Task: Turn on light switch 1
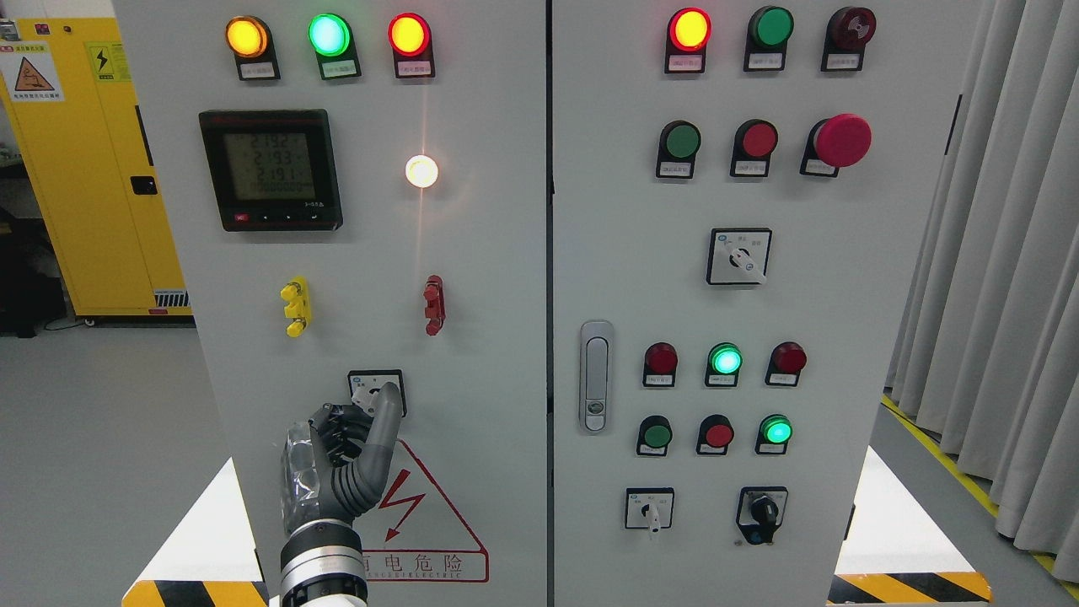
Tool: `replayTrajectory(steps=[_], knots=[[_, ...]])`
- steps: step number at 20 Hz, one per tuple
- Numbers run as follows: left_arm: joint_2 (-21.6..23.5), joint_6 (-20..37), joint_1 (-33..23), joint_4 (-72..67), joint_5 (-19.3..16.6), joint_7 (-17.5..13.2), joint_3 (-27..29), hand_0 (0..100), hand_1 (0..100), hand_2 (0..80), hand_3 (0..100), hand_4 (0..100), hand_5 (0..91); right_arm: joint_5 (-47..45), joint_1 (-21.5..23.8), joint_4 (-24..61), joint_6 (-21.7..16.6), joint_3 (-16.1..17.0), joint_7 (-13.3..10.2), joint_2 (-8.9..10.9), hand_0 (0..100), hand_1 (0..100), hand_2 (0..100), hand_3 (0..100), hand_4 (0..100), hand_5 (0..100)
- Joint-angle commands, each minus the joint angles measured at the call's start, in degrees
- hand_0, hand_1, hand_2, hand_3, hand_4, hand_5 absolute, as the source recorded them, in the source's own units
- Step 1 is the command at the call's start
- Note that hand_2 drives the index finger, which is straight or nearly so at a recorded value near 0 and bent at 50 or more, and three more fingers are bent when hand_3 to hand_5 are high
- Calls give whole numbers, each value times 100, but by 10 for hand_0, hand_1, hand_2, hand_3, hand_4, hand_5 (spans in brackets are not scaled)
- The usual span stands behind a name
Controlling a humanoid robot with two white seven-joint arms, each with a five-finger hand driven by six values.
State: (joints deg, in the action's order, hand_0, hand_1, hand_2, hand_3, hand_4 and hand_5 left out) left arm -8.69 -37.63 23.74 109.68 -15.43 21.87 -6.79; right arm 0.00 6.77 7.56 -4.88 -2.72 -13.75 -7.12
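A small square rotary switch (364, 384) sits low on the left cabinet door (489, 337), just above a red lightning warning triangle (421, 514). My left hand (371, 413) comes up from the bottom edge and is on that switch. Its thumb (386, 421) lies across the switch's right half and the other fingers (339, 430) are curled in at its lower left, so the knob is hidden. Higher on the same door a round white lamp (421, 171) glows brightly. My right arm does not show.
The left door also carries three lit lamps (329, 35), a digital meter (270, 169), a yellow clip (296, 307) and a red clip (434, 304). The right door (843, 337) holds buttons, selector switches and a handle (596, 375). A yellow cabinet (93, 169) stands at the far left, curtains (995, 253) at the right.
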Motion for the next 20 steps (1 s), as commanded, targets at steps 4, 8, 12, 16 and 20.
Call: replayTrajectory(steps=[4,8,12,16,20], knots=[[60,667,-624,202,5,2,-6,37,394,610,826,921,787,-167,0,0,4,0,4,0,0,500,40,0,0,0],[156,1423,-1238,387,-3,2,11,3,396,618,831,925,791,-167,0,0,4,0,4,0,0,500,40,0,0,0],[244,2354,-2029,423,-3,19,99,0,386,622,835,931,808,-167,0,0,4,0,4,0,0,500,40,0,0,0],[402,3400,-3074,274,197,-129,467,0,359,593,818,926,806,-167,0,0,4,0,4,0,0,500,40,0,0,0],[596,4086,-3797,-559,1470,-656,1169,0,340,581,796,884,752,-167,0,0,4,0,4,0,0,500,40,0,0,0]])
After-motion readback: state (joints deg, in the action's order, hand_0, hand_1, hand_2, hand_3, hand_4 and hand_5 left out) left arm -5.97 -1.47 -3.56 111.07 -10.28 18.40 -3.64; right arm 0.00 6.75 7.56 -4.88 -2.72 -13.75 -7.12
